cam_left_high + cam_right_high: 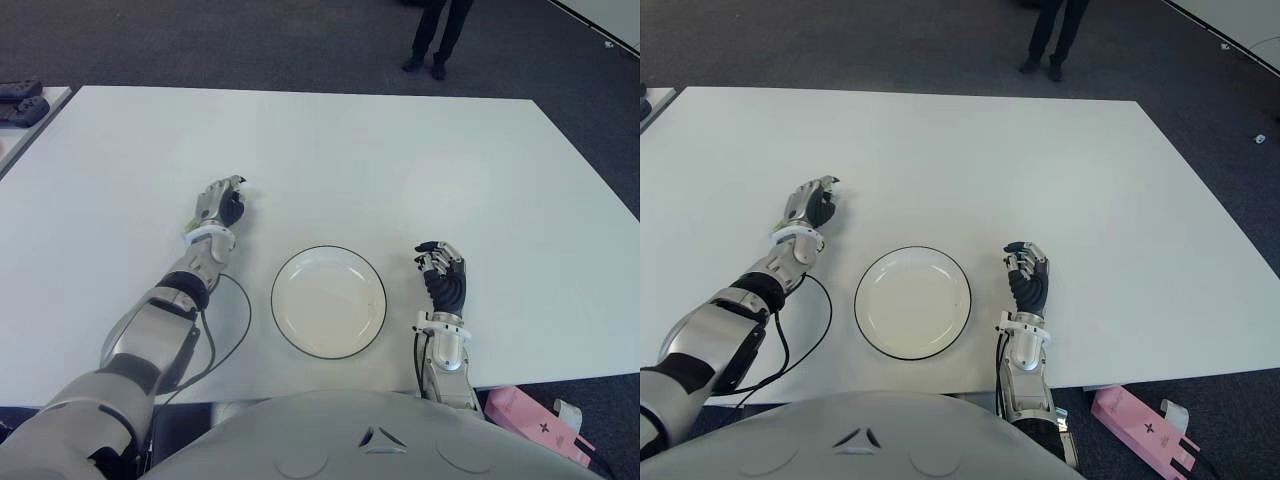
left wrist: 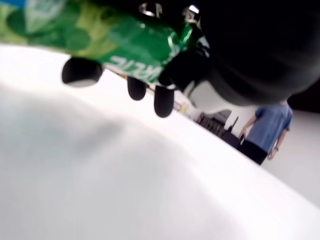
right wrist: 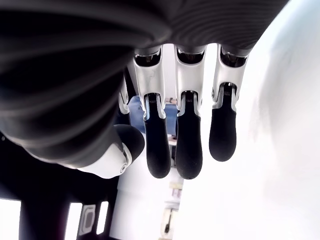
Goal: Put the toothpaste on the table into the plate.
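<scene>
The toothpaste [image 2: 100, 37] is a glossy green tube with white lettering, clamped in the curled fingers [image 2: 136, 87] of the left robot hand [image 1: 221, 205], which shows above the white surface [image 1: 400, 160] just left of and beyond the plate [image 1: 329, 301]. The right robot hand [image 1: 442, 275], just right of the plate, holds nothing, its fingers loosely curled
</scene>
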{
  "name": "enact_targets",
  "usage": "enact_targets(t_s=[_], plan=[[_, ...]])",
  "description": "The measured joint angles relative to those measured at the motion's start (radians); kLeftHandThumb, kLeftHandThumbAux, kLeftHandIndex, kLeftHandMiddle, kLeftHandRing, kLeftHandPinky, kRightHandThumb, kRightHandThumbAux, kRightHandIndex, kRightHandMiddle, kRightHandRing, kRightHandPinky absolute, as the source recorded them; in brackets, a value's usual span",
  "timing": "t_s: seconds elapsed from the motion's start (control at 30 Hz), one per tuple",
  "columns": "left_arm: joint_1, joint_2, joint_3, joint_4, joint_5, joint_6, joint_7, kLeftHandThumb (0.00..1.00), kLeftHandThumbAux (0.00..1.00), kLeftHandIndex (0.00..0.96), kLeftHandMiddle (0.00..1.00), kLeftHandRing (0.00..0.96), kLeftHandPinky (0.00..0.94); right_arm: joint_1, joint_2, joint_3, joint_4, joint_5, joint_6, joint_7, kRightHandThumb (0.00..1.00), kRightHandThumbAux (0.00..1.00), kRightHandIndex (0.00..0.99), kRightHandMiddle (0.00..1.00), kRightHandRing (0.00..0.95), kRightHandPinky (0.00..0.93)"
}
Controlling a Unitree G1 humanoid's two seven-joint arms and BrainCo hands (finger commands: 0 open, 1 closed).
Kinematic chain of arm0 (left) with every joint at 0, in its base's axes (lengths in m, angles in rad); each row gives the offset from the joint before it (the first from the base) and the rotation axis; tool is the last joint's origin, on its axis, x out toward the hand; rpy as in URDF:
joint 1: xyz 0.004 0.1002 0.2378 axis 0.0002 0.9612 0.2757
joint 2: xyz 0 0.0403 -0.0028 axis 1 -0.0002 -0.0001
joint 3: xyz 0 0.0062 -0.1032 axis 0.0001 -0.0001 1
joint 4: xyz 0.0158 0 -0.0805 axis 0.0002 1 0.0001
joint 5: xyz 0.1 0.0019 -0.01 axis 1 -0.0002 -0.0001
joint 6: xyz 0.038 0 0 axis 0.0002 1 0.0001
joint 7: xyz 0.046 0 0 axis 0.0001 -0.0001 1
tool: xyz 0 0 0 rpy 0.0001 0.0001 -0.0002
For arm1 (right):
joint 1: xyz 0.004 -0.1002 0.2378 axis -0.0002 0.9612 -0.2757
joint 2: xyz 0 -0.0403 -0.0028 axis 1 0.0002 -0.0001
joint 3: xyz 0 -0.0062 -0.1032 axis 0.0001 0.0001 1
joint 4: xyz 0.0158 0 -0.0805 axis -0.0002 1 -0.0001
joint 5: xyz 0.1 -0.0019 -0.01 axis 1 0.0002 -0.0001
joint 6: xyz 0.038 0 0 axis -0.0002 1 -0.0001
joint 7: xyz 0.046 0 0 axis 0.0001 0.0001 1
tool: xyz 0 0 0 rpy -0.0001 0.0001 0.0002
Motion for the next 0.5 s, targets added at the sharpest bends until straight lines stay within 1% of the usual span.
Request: enact_targets(t_s=[0.1, 0.3, 0.5], plan=[[0.038, 0.008, 0.022, -0.079, -0.011, -0.01, 0.004, 0.849, 0.665, 0.408, 0.556, 0.873, 0.892, -0.001, -0.004, 0.0, 0.0, 0.0, 0.0, 0.001, 0.71, 0.729, 0.431, 0.499, 0.529, 0.537], [0.113, 0.013, 0.042, -0.238, -0.022, -0.019, 0.004, 0.849, 0.665, 0.409, 0.557, 0.874, 0.896, -0.004, -0.006, 0.0, 0.001, 0.001, 0.0, 0.002, 0.71, 0.729, 0.431, 0.494, 0.527, 0.531], [0.178, 0.012, 0.049, -0.461, -0.009, -0.006, -0.006, 0.848, 0.667, 0.405, 0.555, 0.878, 0.899, -0.006, -0.007, 0.001, 0.002, 0.001, 0.0, 0.003, 0.708, 0.73, 0.43, 0.496, 0.525, 0.532]])
